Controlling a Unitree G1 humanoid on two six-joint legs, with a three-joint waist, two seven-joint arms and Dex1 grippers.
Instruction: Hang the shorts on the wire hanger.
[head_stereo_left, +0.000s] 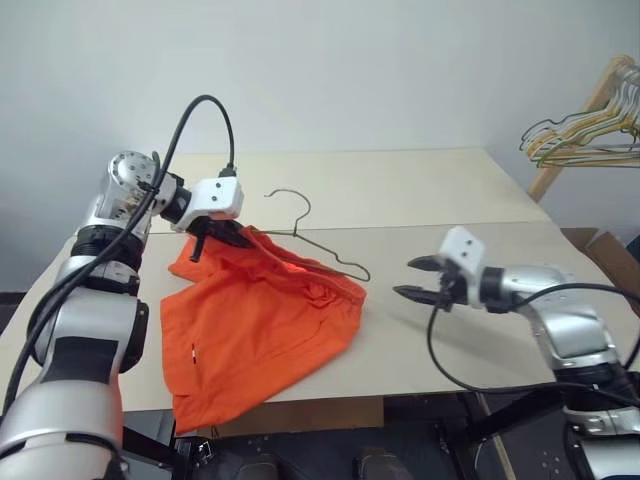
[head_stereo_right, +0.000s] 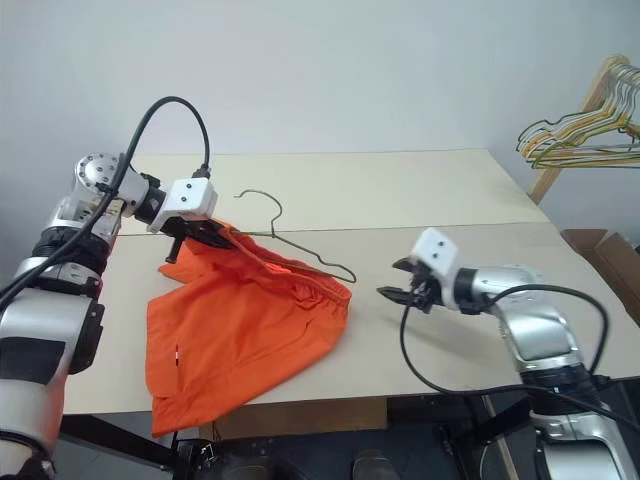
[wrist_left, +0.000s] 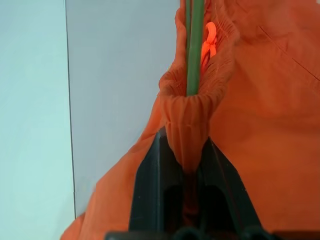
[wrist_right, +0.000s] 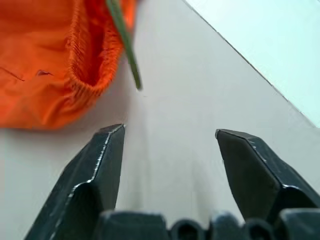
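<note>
Orange shorts spread on a beige table, waistband uppermost, legs trailing toward the table's near edge and slightly over it. Waistband threaded by a thin wire hanger: hook and twisted neck standing clear of the fabric on the far side, one bent shoulder emerging at the waistband end nearest the right gripper.

Left gripper clamped on the shorts at the opposite waistband end, that corner raised off the table; in the left wrist view, gathered elastic pinched between the two black fingers, hanger wire running out of the fold directly ahead of the fingertips.

Right gripper released, jaws spread, grasping nothing; positioned beside the shorts, near the protruding hanger shoulder but apart from it, bare tabletop between. In the right wrist view, both fingers wide apart over the table, with waistband hem and hanger wire tip just ahead of them, untouched.

Away from the shorts, beyond the table's right corner: wooden rack carrying several spare wire hangers.
</note>
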